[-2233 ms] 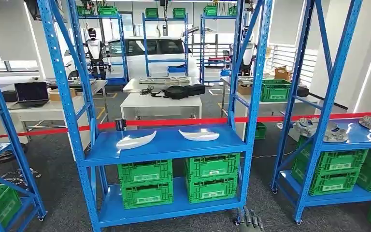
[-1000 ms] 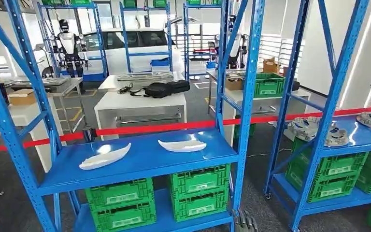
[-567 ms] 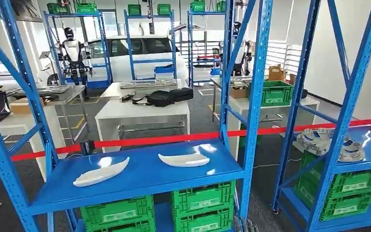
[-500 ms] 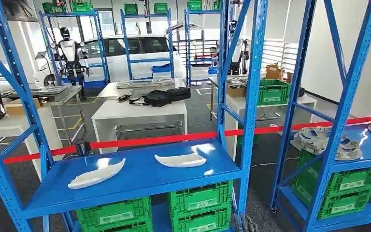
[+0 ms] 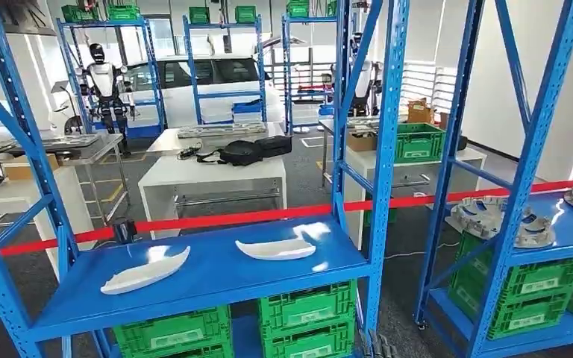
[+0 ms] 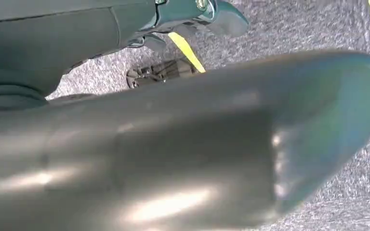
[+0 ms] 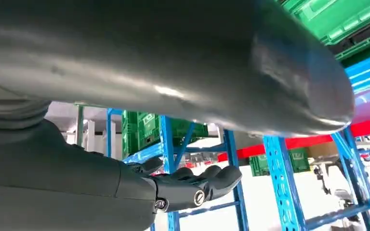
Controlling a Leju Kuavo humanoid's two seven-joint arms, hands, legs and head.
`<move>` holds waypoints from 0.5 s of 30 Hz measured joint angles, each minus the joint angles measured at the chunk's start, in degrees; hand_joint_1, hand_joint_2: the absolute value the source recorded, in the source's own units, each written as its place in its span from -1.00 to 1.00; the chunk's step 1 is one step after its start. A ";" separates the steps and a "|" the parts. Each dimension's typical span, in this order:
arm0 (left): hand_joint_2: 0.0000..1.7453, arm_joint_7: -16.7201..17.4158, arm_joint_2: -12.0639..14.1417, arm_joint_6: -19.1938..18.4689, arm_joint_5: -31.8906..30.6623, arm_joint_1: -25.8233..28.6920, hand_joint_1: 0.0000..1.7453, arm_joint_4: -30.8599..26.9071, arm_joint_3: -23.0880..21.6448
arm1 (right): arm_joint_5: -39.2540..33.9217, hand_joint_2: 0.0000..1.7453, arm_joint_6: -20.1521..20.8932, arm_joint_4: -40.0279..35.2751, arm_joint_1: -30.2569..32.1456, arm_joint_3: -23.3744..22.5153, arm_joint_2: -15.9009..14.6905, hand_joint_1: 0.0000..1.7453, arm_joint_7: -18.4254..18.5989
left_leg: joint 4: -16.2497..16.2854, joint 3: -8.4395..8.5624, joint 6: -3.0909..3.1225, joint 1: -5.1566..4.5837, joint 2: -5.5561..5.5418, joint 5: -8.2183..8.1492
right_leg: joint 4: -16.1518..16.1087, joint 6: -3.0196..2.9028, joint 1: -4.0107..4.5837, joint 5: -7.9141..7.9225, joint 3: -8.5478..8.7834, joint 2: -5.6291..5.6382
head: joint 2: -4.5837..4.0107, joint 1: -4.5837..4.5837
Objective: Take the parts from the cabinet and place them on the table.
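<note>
Two white curved parts lie on the blue cabinet shelf (image 5: pixel 216 287) in front of me: the left part (image 5: pixel 145 271) and the right part (image 5: pixel 276 249), well apart. The fingertips of my right hand (image 5: pixel 379 347) peek in at the bottom edge of the head view, below the shelf and right of both parts. In the right wrist view my right hand (image 7: pixel 139 185) hangs with its fingers (image 7: pixel 207 182) loosely spread, holding nothing. My left hand (image 6: pixel 173 144) hangs over grey carpet, its dark fingers (image 6: pixel 197 9) apart and empty.
Green crates (image 5: pixel 306 306) fill the cabinet's lower shelves. Red barrier tape (image 5: pixel 268 215) runs behind it. A second blue rack (image 5: pixel 537 134) on the right carries round grey parts (image 5: pixel 492 216) and more crates. White tables with a black bag (image 5: pixel 246 153) and another humanoid (image 5: pixel 104 78) stand beyond.
My view has moved closer to the cabinet and shifted, so the shelf looks larger and lower. The two white parts lie where they were. My right fingertips stay at the bottom edge.
</note>
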 joint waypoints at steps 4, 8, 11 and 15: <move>-1.00 0.00 0.00 0.00 0.00 0.03 -1.00 0.00 0.26 | 0.02 -1.00 0.02 0.00 0.01 0.00 0.00 -1.00 0.00 | 0.18 0.02 0.01 -0.08 0.00 0.01 | 0.00 0.13 -0.12 0.09 0.09 0.00 | 0.00 0.00; -1.00 0.00 0.00 0.00 0.00 0.03 -1.00 0.00 0.33 | 0.02 -1.00 0.02 0.00 0.01 0.00 0.00 -1.00 0.00 | 0.31 0.02 0.02 -0.08 0.00 0.00 | 0.00 0.17 -0.13 0.11 0.15 0.00 | 0.00 0.00; -1.00 0.00 0.00 0.00 0.00 0.03 -1.00 0.00 0.35 | 0.02 -1.00 0.02 0.00 0.01 0.00 0.00 -1.00 -0.02 | 0.35 0.01 0.03 -0.09 0.00 -0.01 | -0.01 0.17 -0.14 0.11 0.16 0.00 | 0.00 0.00; -1.00 -0.02 0.00 0.00 0.00 0.02 -1.00 0.00 0.37 | 0.02 -1.00 0.02 0.00 0.01 0.00 0.00 -1.00 0.00 | 0.39 0.01 0.11 -0.10 0.00 -0.05 | -0.01 0.18 -0.15 0.11 0.17 0.00 | 0.00 0.00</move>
